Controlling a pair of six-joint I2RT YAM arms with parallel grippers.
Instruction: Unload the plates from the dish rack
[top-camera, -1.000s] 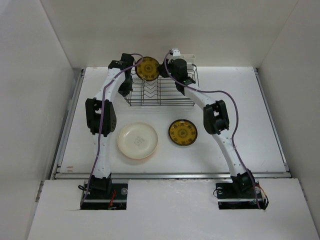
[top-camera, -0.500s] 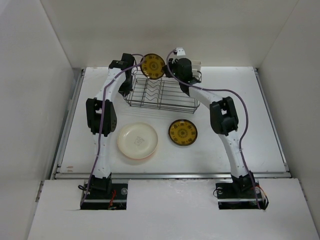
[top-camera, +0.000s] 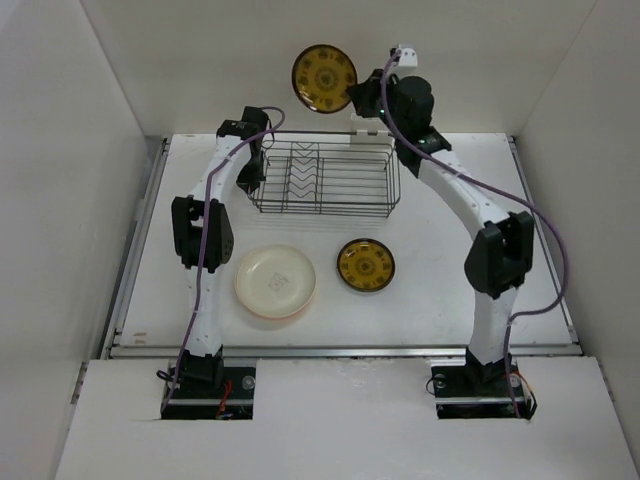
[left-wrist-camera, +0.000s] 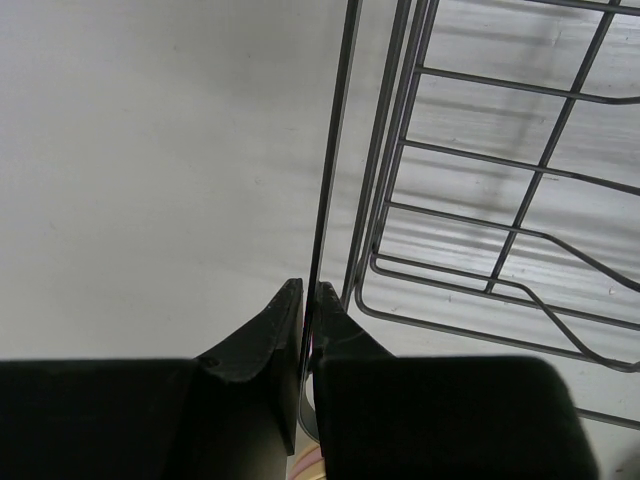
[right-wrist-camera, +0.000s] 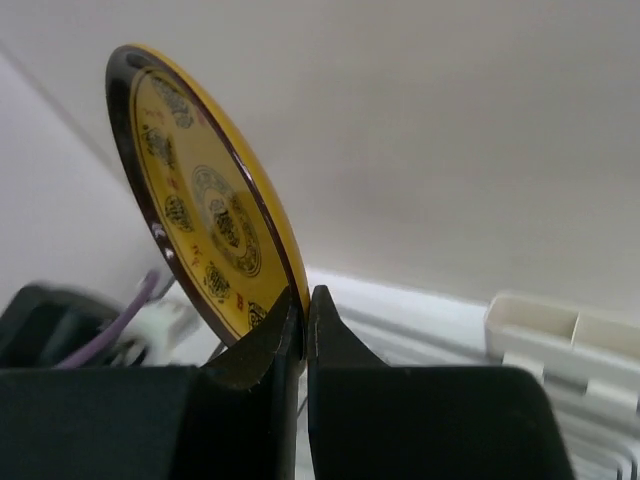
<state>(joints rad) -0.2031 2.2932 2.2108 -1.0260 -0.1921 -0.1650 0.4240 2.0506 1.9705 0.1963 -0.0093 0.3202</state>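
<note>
Because the right pincer (right-wrist-camera: 303, 300) grips the round dark-brown-and-yellow patterned plate (right-wrist-camera: 205, 200) only by a sliver of its lower rim, the hold looks like the weak point here. The jaws are closed tight on that edge, and the plate stands nearly on edge, hanging high above the black wire dish rack (top-camera: 325, 178) and close to the white back wall (top-camera: 200, 60). In the overhead view it sits at about ten o'clock from the pincer.

The left pincer (left-wrist-camera: 305, 300) is shut narrow on a thin wire at the nine o'clock side of the rack, seemingly steadying it. I see no plate in the rack's zigzag slots. A round cream plate (top-camera: 275, 282) lies on the white worktop (top-camera: 480, 200) at about seven o'clock from the rack, and a second yellow patterned plate (top-camera: 365, 265) lies at about five o'clock, apart from the cream one.

What could go wrong, as I judge it:
- **Slipping:** a quick swing of the arm could pivot the plate in the jaws or pull it free, and from this height it would likely break.
- **Back wall:** the plate's upper edge could clip the wall as the arm turns.
- **Setting down:** a steep descent would land it rim-first, or onto the plates already lying on the worktop.
</note>
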